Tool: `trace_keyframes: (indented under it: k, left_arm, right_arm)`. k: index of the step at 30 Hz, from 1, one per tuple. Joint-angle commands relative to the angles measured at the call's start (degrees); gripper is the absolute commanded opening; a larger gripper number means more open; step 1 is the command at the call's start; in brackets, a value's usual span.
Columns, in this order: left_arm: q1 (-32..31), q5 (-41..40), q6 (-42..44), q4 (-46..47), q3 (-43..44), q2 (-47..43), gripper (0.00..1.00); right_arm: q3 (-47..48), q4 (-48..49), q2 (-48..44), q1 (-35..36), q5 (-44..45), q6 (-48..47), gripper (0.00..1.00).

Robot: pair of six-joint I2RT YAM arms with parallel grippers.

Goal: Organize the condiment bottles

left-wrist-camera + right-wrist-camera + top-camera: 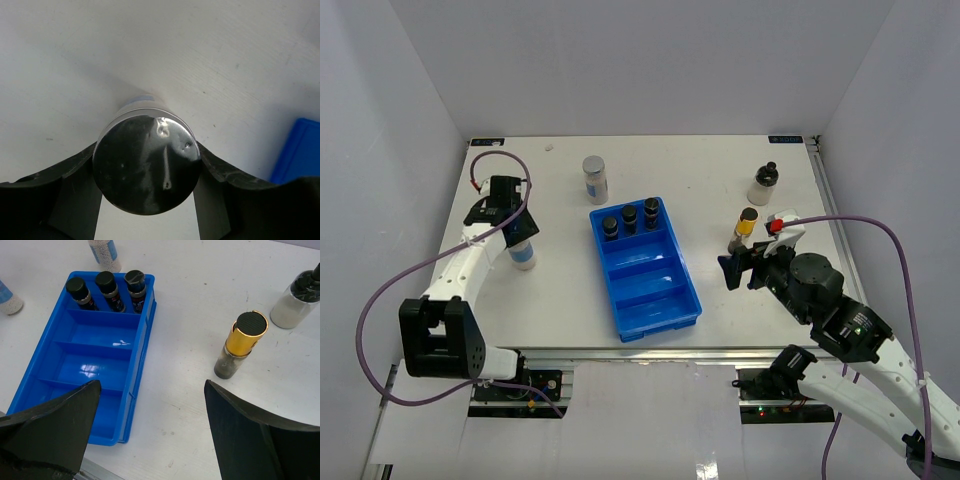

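Observation:
My left gripper [517, 232] is shut on a clear silver-lidded jar [523, 256] that it carries just over the table at the left; in the left wrist view both fingers press the sides of its shiny lid [147, 162]. A second silver-lidded jar [594, 179] stands at the back. Three dark black-capped jars [630, 218] sit in the far compartment of the blue tray [655, 292]. A yellow dark-capped bottle [746, 229] and a whitish black-capped bottle [764, 185] stand at the right. My right gripper [740, 268] is open and empty, just in front of the yellow bottle [242, 344].
The tray's three nearer compartments [90, 367] hold nothing. The tray's blue corner [299, 150] shows right of the left gripper. The table's near edge lies nearer to me than the right gripper. White walls enclose the table on three sides.

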Motion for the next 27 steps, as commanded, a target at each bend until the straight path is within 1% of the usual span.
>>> trace_keyframes:
  k: [1,2,3,7,10,12,13,15,18,22,27]
  left_arm:
    - [-6.8,0.0,3.6,-5.0,10.3,-5.4,0.0]
    - [-9.4,-1.0,3.7,-7.0,13.7,-5.3,0.0]
    - [-13.5,-1.0,3.9,-7.8,15.5,-5.1,0.0]
    - [-23.2,-1.0,3.3,-10.0,21.6,-2.4,0.0]
    - [-29.8,-2.7,3.8,-11.5,25.4,0.6,0.0]
    - [-35.0,-2.9,4.9,-10.0,26.7,2.4,0.0]
    - [-35.7,-2.7,5.1,-9.3,27.1,2.7,0.0]
    - [-39.7,-1.2,5.6,-7.5,28.7,4.0,0.0]
    - [-43.3,-0.8,6.2,-6.5,32.2,6.7,0.0]
    - [-45.7,0.1,7.7,-6.6,36.4,11.5,0.0]
    - [-46.7,0.7,9.5,-3.2,36.3,15.4,0.0]
  right_arm:
    - [3.1,0.6,0.4,-0.2,-0.8,-0.3,0.9]
    - [3.2,0.6,0.5,-0.2,-0.9,-0.2,0.9]
    - [3.2,0.6,0.7,-0.3,-1.0,0.0,0.9]
    - [2.9,0.8,0.4,-0.3,-0.7,0.3,0.9]
    - [2.7,0.5,-0.1,-0.2,-0.3,0.4,0.9]
    - [2.8,0.1,-0.4,-0.2,-0.1,0.5,0.9]
    - [2.9,-0.1,-0.4,-0.2,0.2,0.5,0.9]
    - [2.9,-0.5,-0.8,-0.2,0.8,0.5,0.9]
    - [2.8,-0.6,-1.4,-0.2,1.4,0.4,0.9]
    - [3.0,-1.0,-1.6,-0.2,1.7,0.3,0.9]
    - [3.2,-0.9,-1.9,-0.3,2.1,0.2,0.9]
